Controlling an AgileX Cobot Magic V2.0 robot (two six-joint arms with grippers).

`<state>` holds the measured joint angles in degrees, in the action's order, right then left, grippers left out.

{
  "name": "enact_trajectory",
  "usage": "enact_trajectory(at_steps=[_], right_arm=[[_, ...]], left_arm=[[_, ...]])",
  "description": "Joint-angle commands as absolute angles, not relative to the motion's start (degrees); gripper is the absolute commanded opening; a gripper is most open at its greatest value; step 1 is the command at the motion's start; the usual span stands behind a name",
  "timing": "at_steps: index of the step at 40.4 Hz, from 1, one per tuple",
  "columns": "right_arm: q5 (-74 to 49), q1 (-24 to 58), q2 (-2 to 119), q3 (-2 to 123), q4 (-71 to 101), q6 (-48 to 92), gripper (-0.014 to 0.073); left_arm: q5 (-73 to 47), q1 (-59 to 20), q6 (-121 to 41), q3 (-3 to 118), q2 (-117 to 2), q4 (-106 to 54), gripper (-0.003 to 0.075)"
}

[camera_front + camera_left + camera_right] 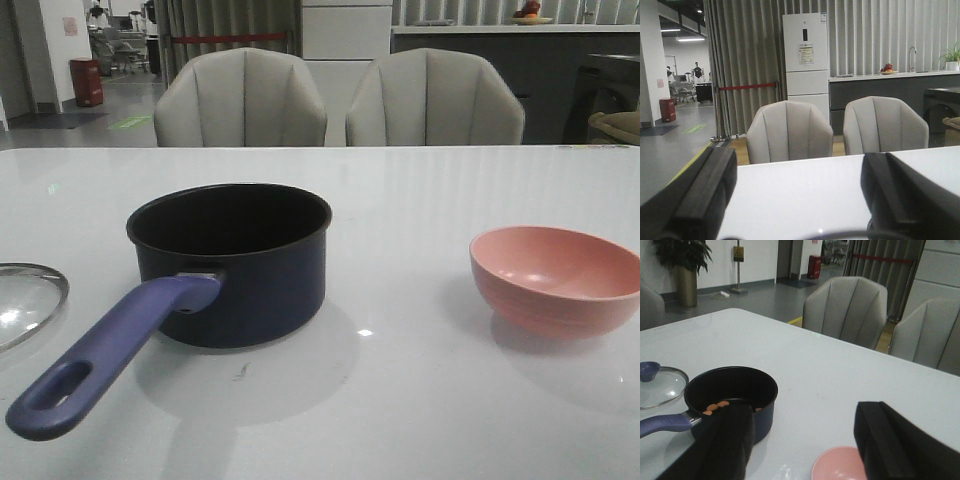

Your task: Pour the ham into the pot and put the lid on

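The dark navy pot (240, 270) stands left of the table's middle, its purple-blue handle (110, 350) pointing to the front left. In the right wrist view the pot (735, 390) holds a few orange ham pieces (715, 406); the front view hides them. The glass lid (25, 300) lies flat at the table's left edge, apart from the pot, and its knob (649, 370) shows in the right wrist view. The pink bowl (555, 280) sits upright at the right and looks empty. My right gripper (802, 415) is open above the bowl (837, 465). My left gripper (799, 165) is open and empty near the lid and the pot.
Two grey chairs (240, 100) (435, 100) stand behind the table's far edge. Neither arm shows in the front view. White tabletop (400, 200) lies between the pot and the bowl.
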<state>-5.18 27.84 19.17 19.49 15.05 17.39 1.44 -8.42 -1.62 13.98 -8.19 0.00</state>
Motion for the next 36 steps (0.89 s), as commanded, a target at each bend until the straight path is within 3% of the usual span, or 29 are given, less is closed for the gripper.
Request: enact_trajectory(at_steps=[1, 9, 11, 18, 20, 36], right_arm=[[3.21, 27.88, 15.66, 16.97, 14.77, 17.75, 0.0535], [3.41, 27.88, 14.01, 13.28, 14.77, 17.75, 0.0507], [3.47, 27.88, 14.01, 12.97, 14.77, 17.75, 0.0449], [3.41, 27.88, 14.01, 12.97, 14.77, 17.75, 0.0118], [3.41, 27.88, 14.01, 12.97, 14.77, 17.75, 0.015], [3.41, 27.88, 14.01, 12.97, 14.77, 17.75, 0.0146]], left_arm=[[5.6, -8.75, -1.34, 15.55, -8.79, -0.37, 0.055], [3.82, -8.75, -1.34, 15.55, -8.79, -0.37, 0.055], [3.82, -8.75, -1.34, 15.55, -8.79, -0.37, 0.055], [3.82, -8.75, -1.34, 15.55, -8.79, -0.37, 0.055], [3.82, -8.75, -1.34, 15.55, -8.79, -0.37, 0.055], [-3.6, -8.75, -1.34, 17.06, -12.12, -0.37, 0.0556]])
